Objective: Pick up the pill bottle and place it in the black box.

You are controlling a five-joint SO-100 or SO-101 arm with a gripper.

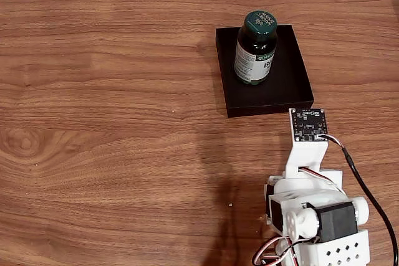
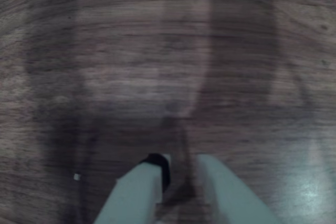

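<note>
Jaws nearly together on nothing in the wrist view: we see the gripper (image 2: pixel 178 174) over bare wood, just a narrow gap between the pale fingers (image 2: pixel 137 192). Pill bottle (image 1: pixel 255 48) stands upright inside the black box (image 1: pixel 283 91), toward its far left part, in the fixed view. Arm (image 1: pixel 308 204) sits folded at near right on the table (image 1: pixel 112 123), apart from the box.

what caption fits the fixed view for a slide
Pill bottle standing upright inside the black box on a wooden table, with the white arm folded back at the near edge.
</note>
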